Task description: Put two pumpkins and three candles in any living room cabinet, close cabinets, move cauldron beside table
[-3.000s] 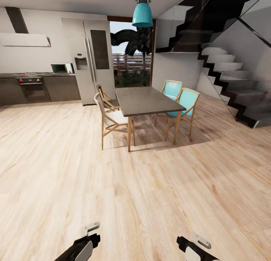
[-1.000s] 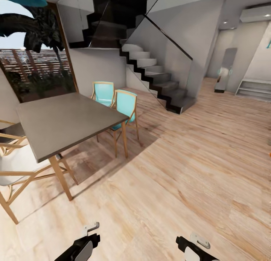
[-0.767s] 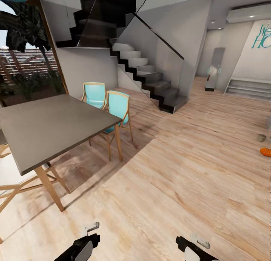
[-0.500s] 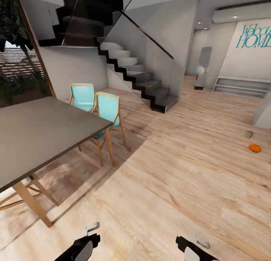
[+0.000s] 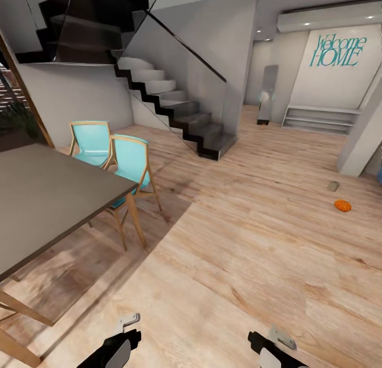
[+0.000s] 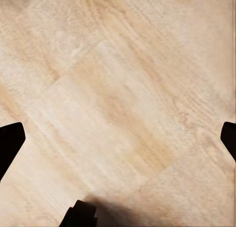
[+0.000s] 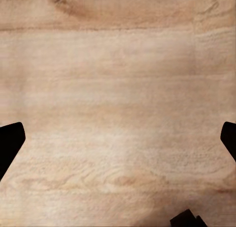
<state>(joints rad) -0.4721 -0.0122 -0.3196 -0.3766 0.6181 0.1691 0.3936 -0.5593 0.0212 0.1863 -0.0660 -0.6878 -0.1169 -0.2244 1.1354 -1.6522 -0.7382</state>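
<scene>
Facing: a pale wood floor is being looked across from the head camera, with both arms held low at the near edge.
Left gripper: its dark fingertips are being shown at opposite edges of the left wrist view, spread wide apart, with nothing but floorboards between them.
Right gripper: its fingertips are likewise being held wide apart over bare floor, nothing gripped.
Pumpkin: a small orange one is lying on the floor at the far right, well apart from both grippers and farther right than the right one.
Small grey object: it is sitting on the floor just beyond the pumpkin; what it is cannot be told.
Dining table: its grey top is being seen at the near left, with two turquoise chairs tucked along its far side.
Staircase: dark steps are being seen rising toward the far left behind a glass panel.
Far wall: teal "Welcome HOME" lettering is hanging above low white shelving.
</scene>
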